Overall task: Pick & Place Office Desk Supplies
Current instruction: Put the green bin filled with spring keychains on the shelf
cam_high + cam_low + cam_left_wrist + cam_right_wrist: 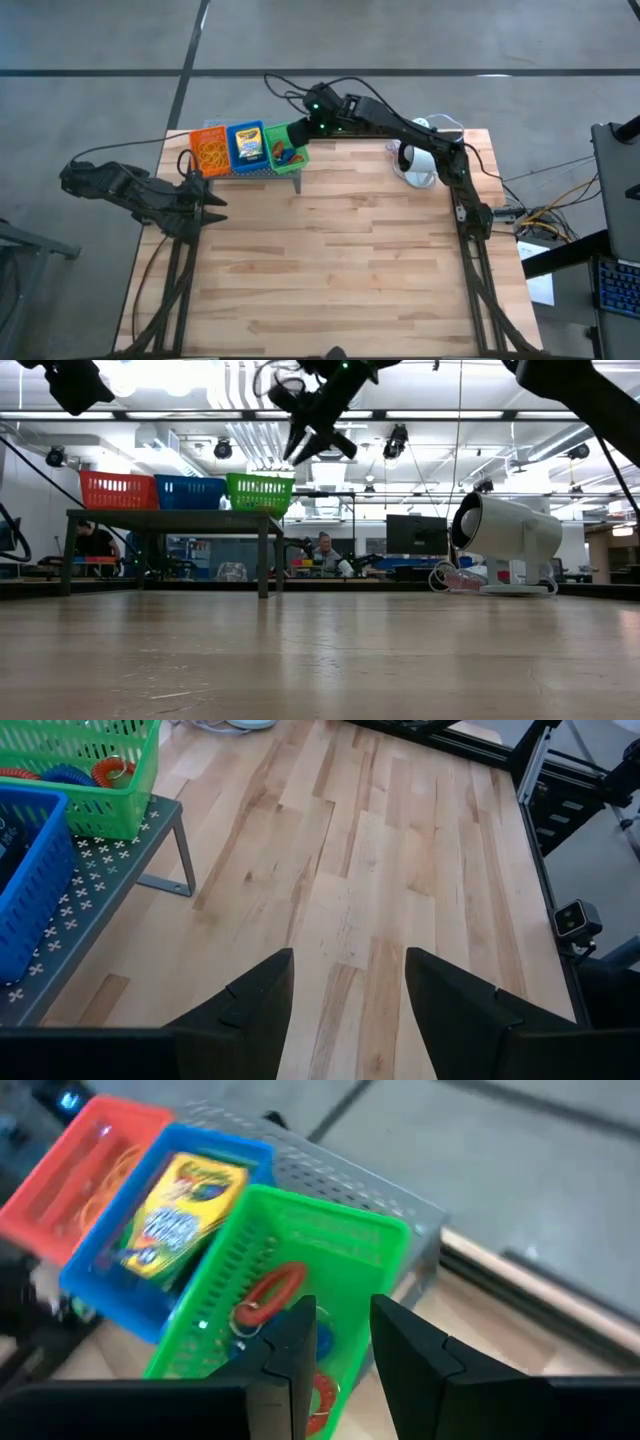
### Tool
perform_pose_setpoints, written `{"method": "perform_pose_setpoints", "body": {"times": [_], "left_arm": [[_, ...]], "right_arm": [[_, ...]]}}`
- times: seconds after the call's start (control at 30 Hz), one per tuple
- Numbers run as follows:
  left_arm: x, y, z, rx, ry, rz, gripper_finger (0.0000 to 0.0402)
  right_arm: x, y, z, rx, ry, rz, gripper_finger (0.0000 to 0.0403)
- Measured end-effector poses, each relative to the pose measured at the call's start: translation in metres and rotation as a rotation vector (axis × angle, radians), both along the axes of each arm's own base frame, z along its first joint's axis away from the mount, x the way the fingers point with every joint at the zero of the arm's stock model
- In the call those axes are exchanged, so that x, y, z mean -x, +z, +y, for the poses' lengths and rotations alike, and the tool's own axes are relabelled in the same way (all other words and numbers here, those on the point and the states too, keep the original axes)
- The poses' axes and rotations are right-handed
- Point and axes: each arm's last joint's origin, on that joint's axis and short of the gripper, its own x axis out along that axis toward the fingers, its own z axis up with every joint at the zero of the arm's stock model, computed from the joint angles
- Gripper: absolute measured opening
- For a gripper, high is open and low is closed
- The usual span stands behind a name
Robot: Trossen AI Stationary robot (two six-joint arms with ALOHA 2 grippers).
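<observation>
Overhead, right gripper (340, 1335) above green basket (330, 1240), its dark fingers slightly parted, empty.
Slatted plastic baskets on perforated metal rack (262, 171): coiled loops (270, 1295) in green, glossy crayon box (180, 1210) in blue, thin orange bands (210, 153) in red; left gripper (345, 990) half open.

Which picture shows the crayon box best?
The right wrist view: the crayon box lies in the blue basket, its label facing the camera. The high view shows it from above, small. The low view shows only the basket, not the box; the left wrist view shows only part of the box.
</observation>
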Motion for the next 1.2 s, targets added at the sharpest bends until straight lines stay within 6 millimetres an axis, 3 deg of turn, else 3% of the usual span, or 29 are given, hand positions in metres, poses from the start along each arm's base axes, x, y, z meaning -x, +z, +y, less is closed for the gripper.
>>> {"method": "perform_pose_setpoints", "body": {"times": [0.2,0.4,0.63,0.77,0.9,1.2], "left_arm": [[0.000,0.000,0.000,0.000,0.000,0.000,0.0200],[0.000,0.000,0.000,0.000,0.000,0.000,0.0200],[0.000,0.000,0.000,0.000,0.000,0.000,0.0200],[0.000,0.000,0.000,0.000,0.000,0.000,0.0200],[0.000,0.000,0.000,0.000,0.000,0.000,0.0200],[0.000,0.000,0.000,0.000,0.000,0.000,0.0201]], "right_arm": [[-0.005,0.012,0.012,0.137,0.186,-0.007,0.0095],[-0.009,0.007,0.017,0.174,0.265,-0.029,0.0081],[-0.006,0.002,0.036,0.317,0.352,-0.134,0.0075],[0.014,-0.015,0.045,0.398,0.406,-0.178,0.0079],[0.046,-0.033,0.047,0.467,0.493,-0.272,0.0079],[0.107,-0.079,0.020,0.686,0.775,-0.392,0.0079]]}}
